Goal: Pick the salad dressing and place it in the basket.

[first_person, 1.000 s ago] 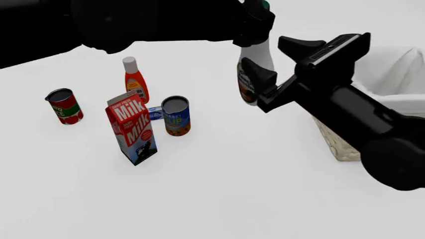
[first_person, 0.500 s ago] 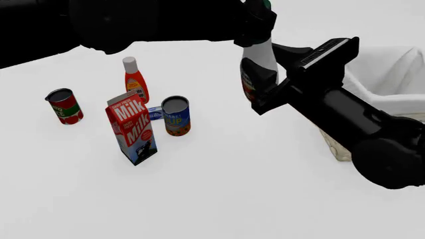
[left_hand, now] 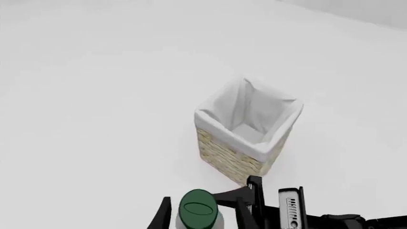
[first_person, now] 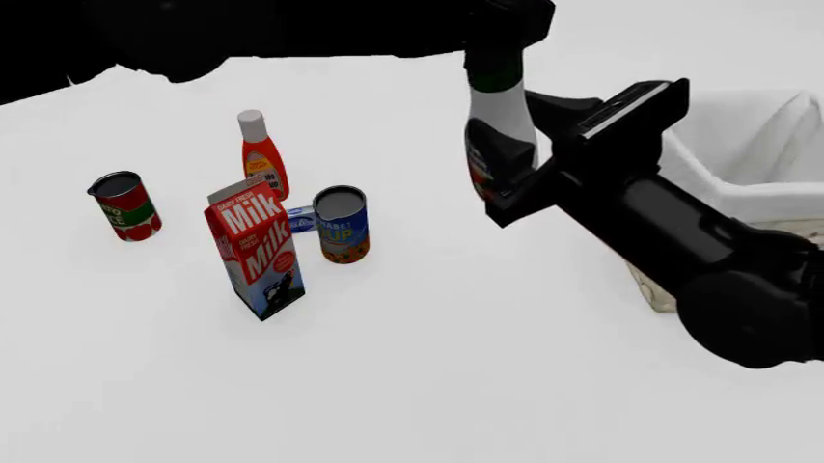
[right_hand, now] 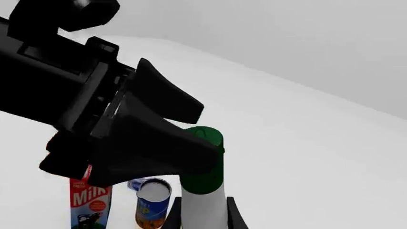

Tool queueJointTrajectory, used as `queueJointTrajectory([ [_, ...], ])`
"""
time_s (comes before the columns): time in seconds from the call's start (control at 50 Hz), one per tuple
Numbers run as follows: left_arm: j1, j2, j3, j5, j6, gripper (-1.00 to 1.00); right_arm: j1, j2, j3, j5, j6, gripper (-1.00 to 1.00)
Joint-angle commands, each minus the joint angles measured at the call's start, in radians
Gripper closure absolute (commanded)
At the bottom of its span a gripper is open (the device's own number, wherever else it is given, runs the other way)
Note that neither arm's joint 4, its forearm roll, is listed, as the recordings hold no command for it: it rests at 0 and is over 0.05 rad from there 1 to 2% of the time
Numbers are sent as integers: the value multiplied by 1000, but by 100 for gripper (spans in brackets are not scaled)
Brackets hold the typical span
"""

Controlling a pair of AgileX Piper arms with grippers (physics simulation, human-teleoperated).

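The right gripper (first_person: pixel 522 159) clamps the salad dressing (first_person: pixel 497 135) upright in the air, left of the basket (first_person: pixel 759 183). The left gripper (first_person: pixel 500 58) stands parted around its cap.

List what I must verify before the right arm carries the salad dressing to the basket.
1. Right gripper grips the salad dressing: ok, both fingers lie against its body.
2. Left gripper is free of the green cap: cannot tell, its fingers flank the cap closely.
3. Bottle upright: ok.
4. Basket open on top: ok.
5. Bottle above the basket: not ok, it is to the left of it.
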Motion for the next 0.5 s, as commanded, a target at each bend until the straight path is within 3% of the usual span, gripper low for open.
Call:
queueJointTrajectory([
  [0.02, -9, -60, -38, 43, 15, -100, -1, 10, -4, -9, 19, 100],
  [0.28, 6, -207, -60, 93, 10, -100, 2, 14, -2, -16, 22, 100],
  [0.5, 97, -387, 78, 42, 20, -100, -8, -24, 12, -9, 25, 100],
])
